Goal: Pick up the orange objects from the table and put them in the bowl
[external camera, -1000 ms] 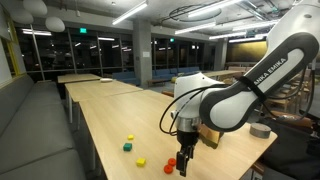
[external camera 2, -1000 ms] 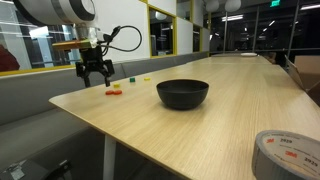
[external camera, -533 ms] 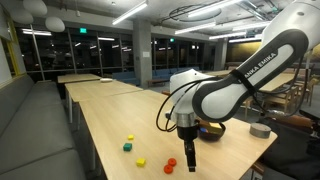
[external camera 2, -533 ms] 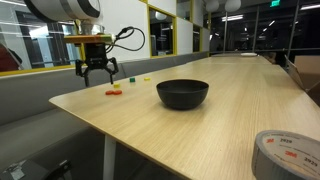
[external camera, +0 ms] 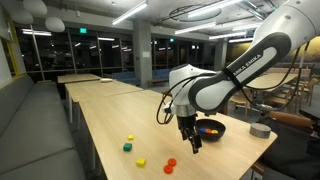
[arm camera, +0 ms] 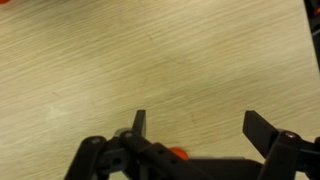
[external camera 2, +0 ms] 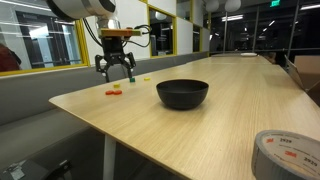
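lower centre: an orange piece [external camera: 170,163] lay on the table [external camera: 110,112], uncollected. to its right, the gripper [external camera: 195,146] had risen and shifted toward the black bowl [external camera: 215,134], jaws spread wide, apparently empty; this piece remained to be fetched.

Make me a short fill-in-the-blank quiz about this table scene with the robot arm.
The bowl is coloured ____. In the wrist view, the jaws of the gripper stand ____. The grey roll near the edge of the table is a roll of ____.
Missing words: black; open; tape.
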